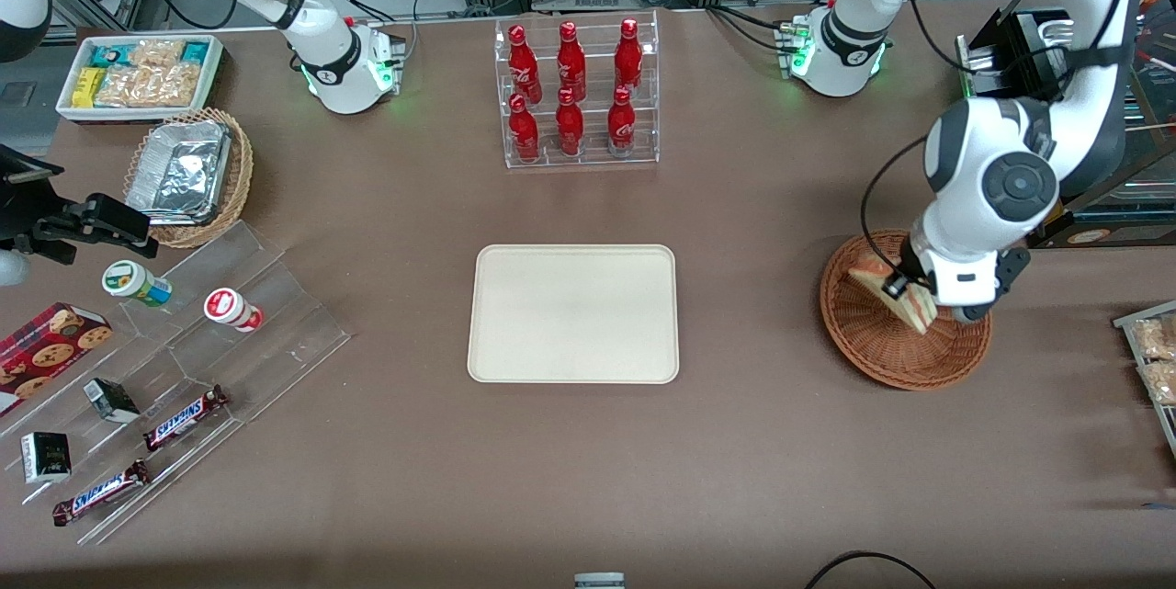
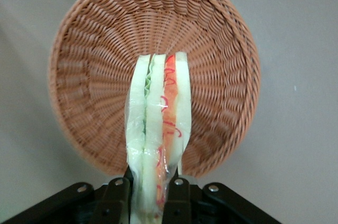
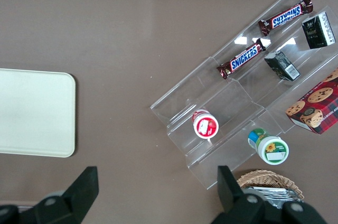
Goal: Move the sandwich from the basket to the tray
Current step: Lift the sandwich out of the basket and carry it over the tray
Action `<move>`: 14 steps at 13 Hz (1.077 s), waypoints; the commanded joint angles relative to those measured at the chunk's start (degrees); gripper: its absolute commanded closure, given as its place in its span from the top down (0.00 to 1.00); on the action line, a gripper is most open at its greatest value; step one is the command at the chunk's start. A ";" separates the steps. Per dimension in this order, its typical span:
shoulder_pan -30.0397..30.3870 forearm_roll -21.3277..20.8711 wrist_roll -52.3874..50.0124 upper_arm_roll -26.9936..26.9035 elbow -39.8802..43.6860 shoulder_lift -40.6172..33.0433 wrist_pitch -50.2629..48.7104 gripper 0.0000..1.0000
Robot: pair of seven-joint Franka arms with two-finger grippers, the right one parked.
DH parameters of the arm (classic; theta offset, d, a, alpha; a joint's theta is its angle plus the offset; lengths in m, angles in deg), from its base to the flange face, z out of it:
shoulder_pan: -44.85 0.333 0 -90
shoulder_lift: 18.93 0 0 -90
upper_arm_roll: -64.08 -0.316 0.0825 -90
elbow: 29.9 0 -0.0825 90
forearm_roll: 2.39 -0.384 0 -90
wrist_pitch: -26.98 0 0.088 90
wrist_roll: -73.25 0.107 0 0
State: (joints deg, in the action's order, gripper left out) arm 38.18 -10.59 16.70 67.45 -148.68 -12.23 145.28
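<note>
So the sandwich is clamped edge-on in the gripper, one finger pressed against each bread face, and it's held above the basket, apparently lifted clear of the weave, though that can't be fully confirmed from the front view. In the wrist view its long axis is seen running straight out from the gripper over the basket's bowl, filling edge showing. The tray is sat bare on the surface, well apart from the basket, toward the parked arm's end of the table and about as near the front camera. So the carry is judged to be mostly a sideways sweep, with the wedge probably needing to be laid flat at the end.
</note>
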 commanded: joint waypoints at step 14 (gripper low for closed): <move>-32.79 -1.21 0.21 -0.12 16.30 18.17 13.15 0.06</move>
State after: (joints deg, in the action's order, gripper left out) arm 6.44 -10.78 16.21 68.26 -134.67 2.47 155.39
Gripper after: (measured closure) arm 0.846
